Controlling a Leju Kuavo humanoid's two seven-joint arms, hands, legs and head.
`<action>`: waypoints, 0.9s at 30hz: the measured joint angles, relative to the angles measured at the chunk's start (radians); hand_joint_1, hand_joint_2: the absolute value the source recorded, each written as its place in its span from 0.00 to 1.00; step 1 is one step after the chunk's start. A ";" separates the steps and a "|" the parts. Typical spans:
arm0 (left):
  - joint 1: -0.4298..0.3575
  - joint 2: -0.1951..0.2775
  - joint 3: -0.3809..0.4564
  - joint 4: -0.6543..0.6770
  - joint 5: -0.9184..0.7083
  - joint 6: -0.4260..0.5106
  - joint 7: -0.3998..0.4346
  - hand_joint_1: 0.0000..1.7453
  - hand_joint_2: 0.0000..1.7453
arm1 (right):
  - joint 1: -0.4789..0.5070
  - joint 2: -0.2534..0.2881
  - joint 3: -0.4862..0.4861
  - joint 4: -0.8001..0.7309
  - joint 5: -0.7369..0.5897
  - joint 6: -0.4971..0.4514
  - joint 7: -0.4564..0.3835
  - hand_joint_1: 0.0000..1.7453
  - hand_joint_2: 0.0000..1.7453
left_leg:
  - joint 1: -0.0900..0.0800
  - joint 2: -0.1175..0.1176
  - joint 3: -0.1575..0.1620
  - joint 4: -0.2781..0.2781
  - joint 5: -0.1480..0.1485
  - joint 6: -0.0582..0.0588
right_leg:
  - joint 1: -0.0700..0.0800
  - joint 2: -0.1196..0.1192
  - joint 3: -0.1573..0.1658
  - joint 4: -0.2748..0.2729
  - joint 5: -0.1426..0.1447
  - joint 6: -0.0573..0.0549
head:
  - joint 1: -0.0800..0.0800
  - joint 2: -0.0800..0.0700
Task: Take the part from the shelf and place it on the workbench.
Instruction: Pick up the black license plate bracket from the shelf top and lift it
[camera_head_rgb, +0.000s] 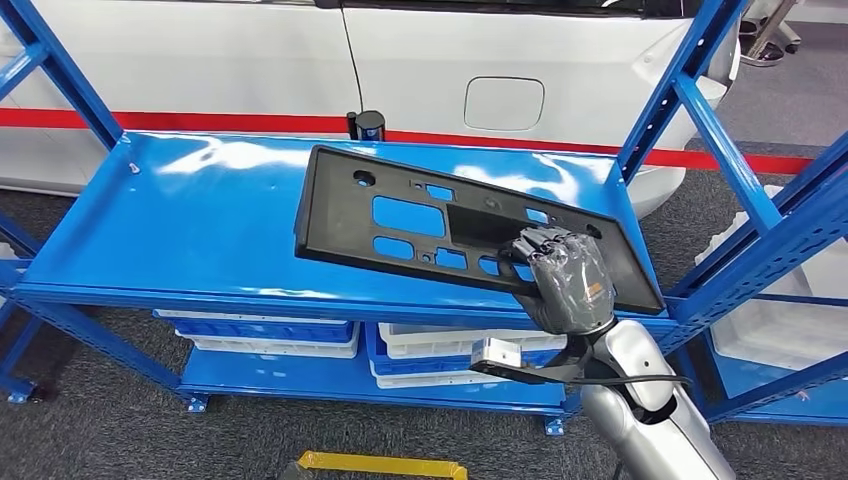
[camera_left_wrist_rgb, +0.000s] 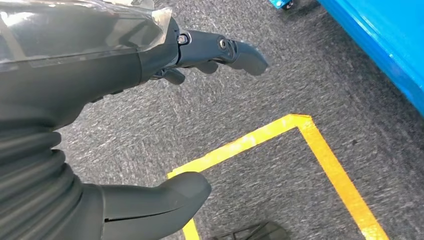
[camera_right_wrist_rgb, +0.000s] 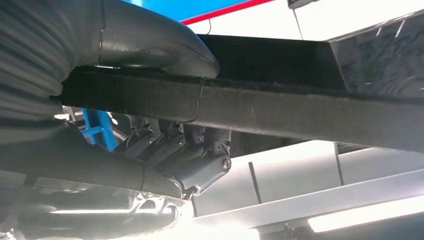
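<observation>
Right hand (camera_head_rgb: 565, 280) clamped on part (camera_head_rgb: 420, 215) at near edge, tilted above shelf (camera_head_rgb: 180, 215). Left hand (camera_left_wrist_rgb: 165, 55) slack, holding nothing. Could twist and slip: one-sided grip.

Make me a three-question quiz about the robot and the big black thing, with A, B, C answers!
1. Where is the black part?
A. on the floor
B. above the blue shelf
C. in a white bin

2. What colour is the floor tape?
A. green
B. pink
C. yellow

3. What is the right hand doing?
A. gripping the part's edge
B. waving
C. holding a cup

Answers: B, it tilts over the shelf top; C, the tape on the grey carpet is yellow; A, thumb and fingers clamp the edge.
</observation>
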 joint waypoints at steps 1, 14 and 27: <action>0.002 0.002 0.001 0.000 0.003 -0.003 0.001 0.00 1.00 | 0.002 0.000 0.001 0.000 -0.002 0.000 -0.003 0.86 1.00 | 0.005 0.001 0.004 -0.010 0.017 -0.008 | -0.001 0.001 0.000 0.003 -0.001 0.001 | 0.000 0.000; -0.002 0.005 0.010 0.003 0.008 -0.086 -0.017 0.00 1.00 | 0.002 -0.004 0.000 0.001 -0.003 -0.008 -0.006 0.86 1.00 | 0.024 0.000 0.122 -0.256 0.125 0.029 | -0.014 0.006 -0.155 0.310 -0.131 0.051 | 0.009 0.000; -0.004 -0.002 0.011 0.004 0.014 -0.101 0.017 0.00 1.00 | -0.001 -0.007 -0.007 0.001 0.003 -0.009 -0.004 0.86 1.00 | 0.031 0.004 0.096 -0.205 0.083 -0.004 | -0.024 0.000 0.003 -0.010 0.005 0.033 | -0.001 0.000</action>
